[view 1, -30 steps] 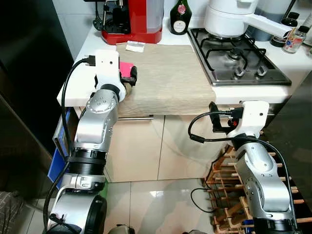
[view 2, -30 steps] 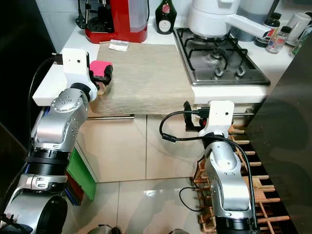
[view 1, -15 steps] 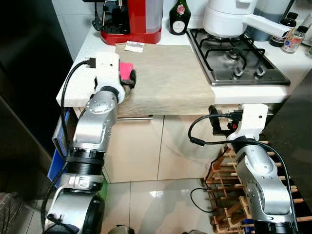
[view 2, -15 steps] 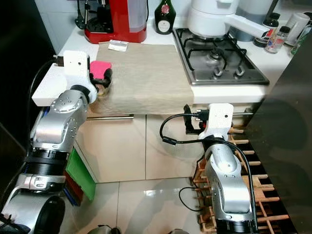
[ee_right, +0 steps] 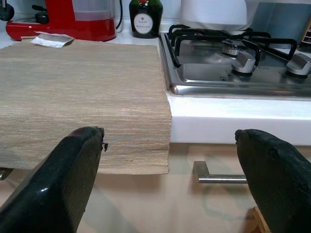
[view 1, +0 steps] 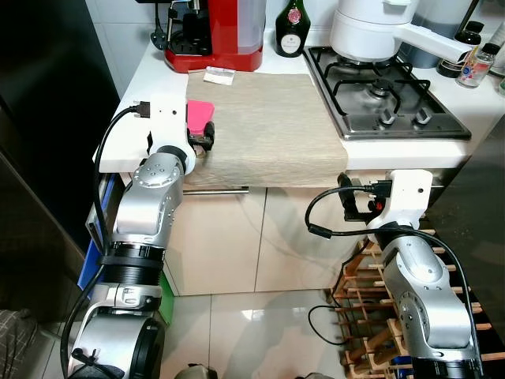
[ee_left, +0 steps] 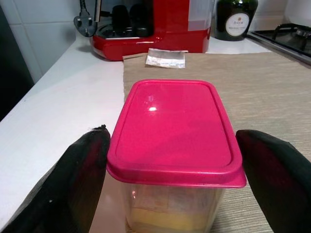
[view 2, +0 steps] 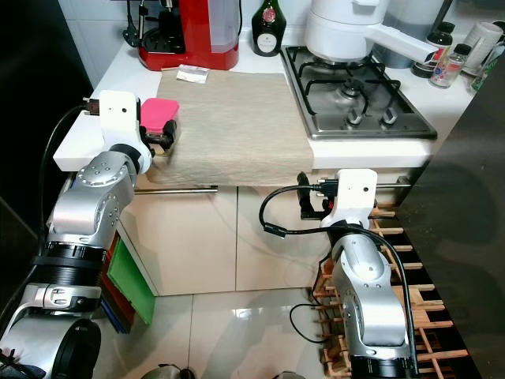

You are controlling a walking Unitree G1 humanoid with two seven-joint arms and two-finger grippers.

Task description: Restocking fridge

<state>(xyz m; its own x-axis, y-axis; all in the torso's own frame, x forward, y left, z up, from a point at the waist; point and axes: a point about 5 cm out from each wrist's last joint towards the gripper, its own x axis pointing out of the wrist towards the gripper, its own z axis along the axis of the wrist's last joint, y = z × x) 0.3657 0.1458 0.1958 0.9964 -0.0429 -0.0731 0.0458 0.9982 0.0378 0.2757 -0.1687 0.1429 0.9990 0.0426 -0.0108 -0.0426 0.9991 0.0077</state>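
A clear food container with a pink lid (ee_left: 175, 126) is at the near left corner of the beige mat (view 1: 268, 118) on the white counter. My left gripper (view 1: 203, 133) is open around it, one black finger (ee_left: 77, 174) beside each long side of the lid. Yellowish contents show through its wall. My right gripper (view 1: 359, 204) hangs open below the counter edge, in front of the cupboard doors, with nothing between its fingers (ee_right: 73, 170).
A red coffee machine (view 1: 215, 35), a dark bottle (view 1: 291, 31) and a small packet (view 1: 218, 76) stand at the back. A gas hob (view 1: 387, 99) with a white pot (view 1: 371, 28) is on the right. The dark fridge (view 1: 47, 118) stands left; a wooden rack (view 1: 371, 276) sits low right.
My left gripper has drawn a little to the left and towards me while the pink-lidded container has stayed on the counter. The right arm has sunk slightly.
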